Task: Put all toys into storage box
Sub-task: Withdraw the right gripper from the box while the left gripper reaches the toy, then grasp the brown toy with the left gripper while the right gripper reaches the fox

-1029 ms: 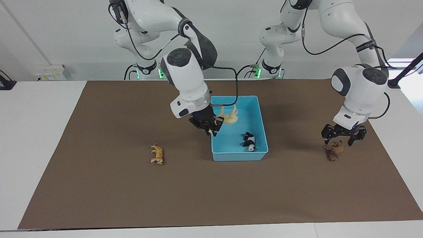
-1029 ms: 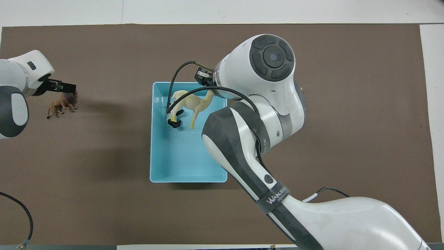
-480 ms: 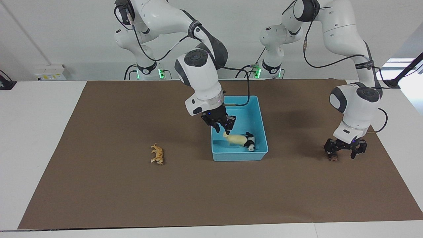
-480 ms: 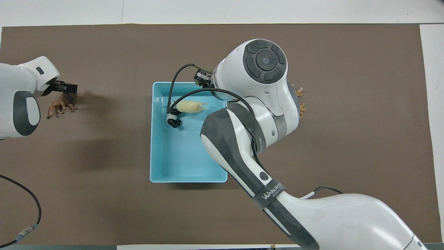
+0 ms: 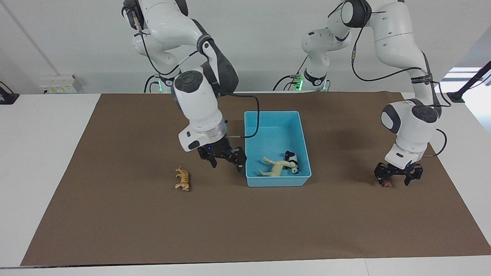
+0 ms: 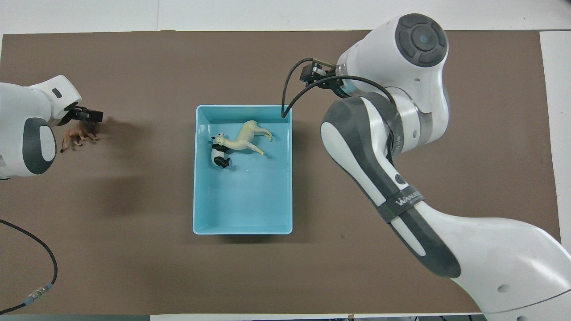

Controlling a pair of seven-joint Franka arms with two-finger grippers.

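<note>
We count 2 of 4 toys in the storage box (image 5: 303, 134): horse (image 5: 277, 167) and panda (image 5: 293, 160) (touching). Right gripper (image 5: 223, 159) hangs spread and empty between box and tiger (image 5: 183, 178). Left gripper (image 5: 398, 175) sits low, jaws apart, around the brown lion (image 6: 79, 135), not yet clamped.

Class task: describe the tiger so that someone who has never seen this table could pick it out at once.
Start at the blue box in the middle of the brown mat. Go from it toward the right arm's end of the table: the tiger lies alone on the mat there. It is the only orange, striped animal; the horse and panda lie in the box.
</note>
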